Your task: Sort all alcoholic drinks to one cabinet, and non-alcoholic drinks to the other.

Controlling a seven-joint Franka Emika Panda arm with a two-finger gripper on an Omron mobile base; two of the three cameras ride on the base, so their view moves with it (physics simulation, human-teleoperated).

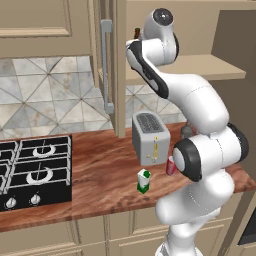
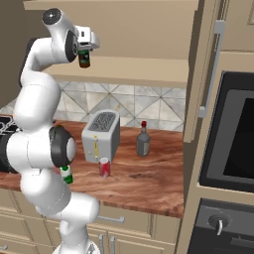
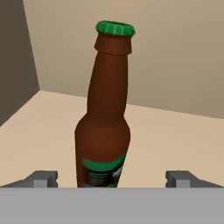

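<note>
The slim dark-brown beer bottle (image 3: 105,131) with a green cap and green label stands upright on the shelf (image 2: 144,69) of the open wall cabinet. My gripper (image 3: 111,179) is open, one fingertip (image 3: 43,178) on each side of the bottle's body and apart from it. From the right base view, the hand (image 2: 84,49) sits over the bottle (image 2: 84,60) at the shelf's left end. On the counter are the grey bottle with a red cap (image 2: 143,141), the red can (image 2: 104,167) and the green-and-white carton (image 1: 144,181). A second cabinet (image 1: 35,25) at upper left is closed.
A silver toaster (image 1: 150,137) stands on the wooden counter behind the can and the carton. The open cabinet doors (image 1: 107,65) (image 2: 211,69) with grey bar handles flank the shelf. A black stove (image 1: 35,170) lies at the left and a built-in oven (image 2: 233,134) at the right.
</note>
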